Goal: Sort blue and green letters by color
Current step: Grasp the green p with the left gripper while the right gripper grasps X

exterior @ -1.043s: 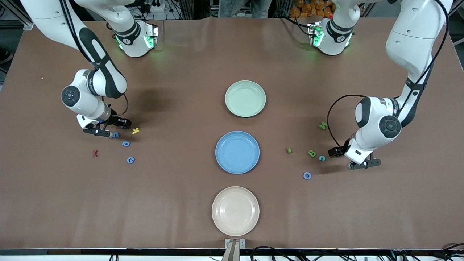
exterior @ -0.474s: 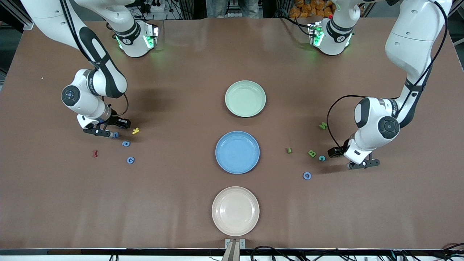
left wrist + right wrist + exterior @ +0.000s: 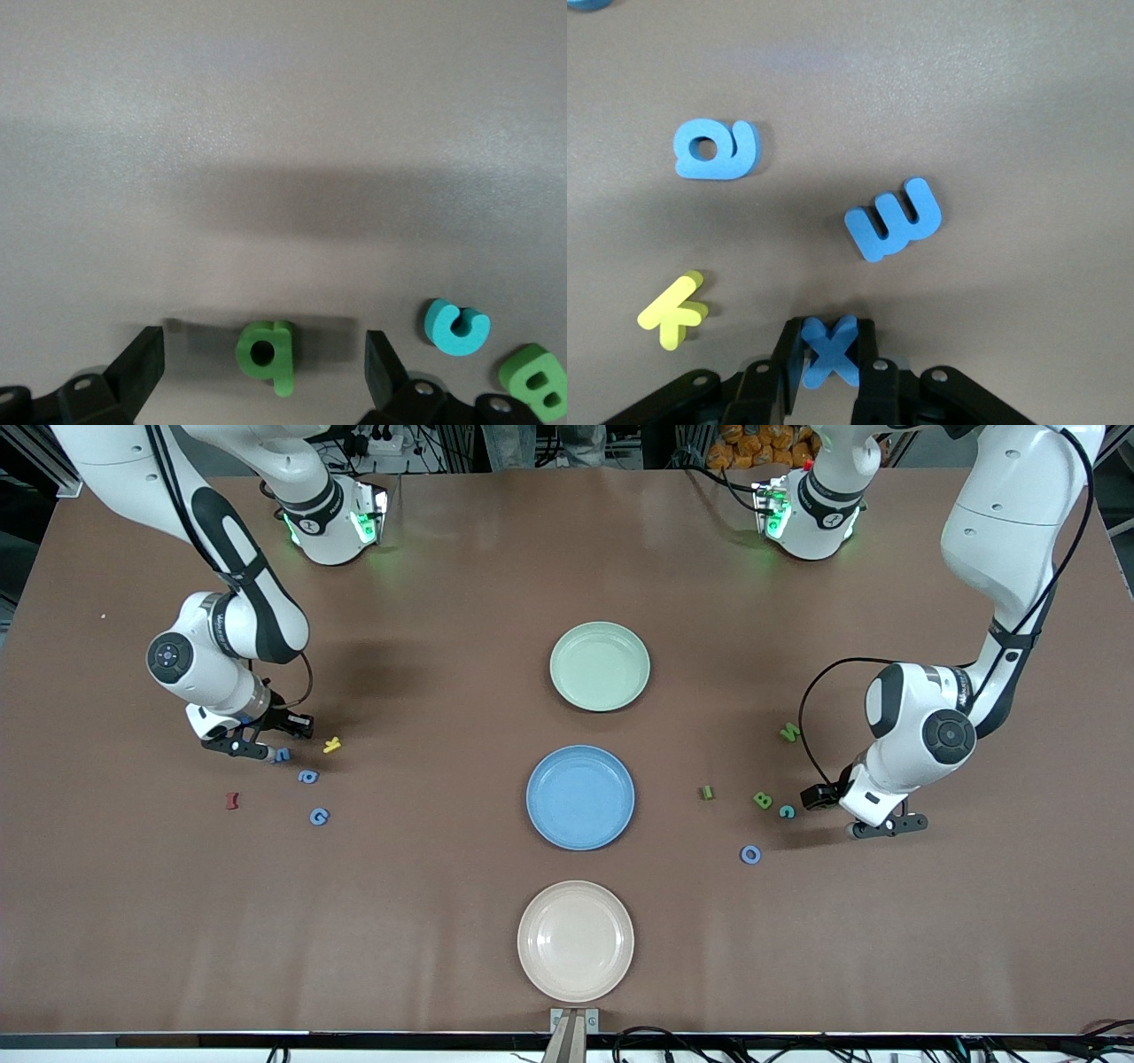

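Between the right gripper's [image 3: 830, 352] pinching jaws a half-hidden blue X [image 3: 829, 347] shows; left gripper [image 3: 263, 372] jaws spread.

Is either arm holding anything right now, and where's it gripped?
The right gripper jaws pinch a blue X letter across its middle. The left gripper holds nothing.

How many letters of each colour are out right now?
Blue letters: 5, one held in the right gripper
Green letters: 4, one framed by the open left gripper
Teal letter: 1
Yellow letter: 1
Dark red letter: 1
Total: 12 letters
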Robot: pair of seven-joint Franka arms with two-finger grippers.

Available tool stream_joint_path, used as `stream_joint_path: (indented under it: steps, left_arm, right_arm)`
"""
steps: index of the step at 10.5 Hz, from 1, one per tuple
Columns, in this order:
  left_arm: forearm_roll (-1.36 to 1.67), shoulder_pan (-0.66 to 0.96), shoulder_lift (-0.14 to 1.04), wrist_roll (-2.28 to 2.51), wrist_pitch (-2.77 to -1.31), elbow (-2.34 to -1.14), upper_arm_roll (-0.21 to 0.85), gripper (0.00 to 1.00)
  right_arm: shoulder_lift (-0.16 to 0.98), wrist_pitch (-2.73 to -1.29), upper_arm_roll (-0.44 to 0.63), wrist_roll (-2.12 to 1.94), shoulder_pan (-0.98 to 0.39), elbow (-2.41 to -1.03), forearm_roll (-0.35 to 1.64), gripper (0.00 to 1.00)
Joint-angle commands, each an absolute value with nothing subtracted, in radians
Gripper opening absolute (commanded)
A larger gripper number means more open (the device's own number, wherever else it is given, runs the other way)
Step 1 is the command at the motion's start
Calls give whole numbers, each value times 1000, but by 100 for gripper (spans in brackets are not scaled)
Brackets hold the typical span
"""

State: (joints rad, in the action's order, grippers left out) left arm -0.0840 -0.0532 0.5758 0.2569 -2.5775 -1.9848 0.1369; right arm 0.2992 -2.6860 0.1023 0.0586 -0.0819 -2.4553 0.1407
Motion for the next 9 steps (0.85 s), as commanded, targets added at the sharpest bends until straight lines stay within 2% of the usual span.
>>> stream_joint_path:
  steps: [1,4,6,9]
  left_arm:
    - [-124,-46,565,343,-2592,-1999,133,0]
    - [-138,-43,563,357,-2591,-2005,133,0]
    - [-138,-35,563,373,-2591,-2005,133,0]
    - [-138,-35,526,371,-2583,-2005,133,0]
  right_arm:
    - [265,-2625,98,46,-74,-2445,153,19]
    - [226,-2499,98,55,-74,-2383,153,19]
    - [225,-2477,97,75,-81,-2324,159,19]
    - [273,-2375,97,245,-141,-2159,160,19]
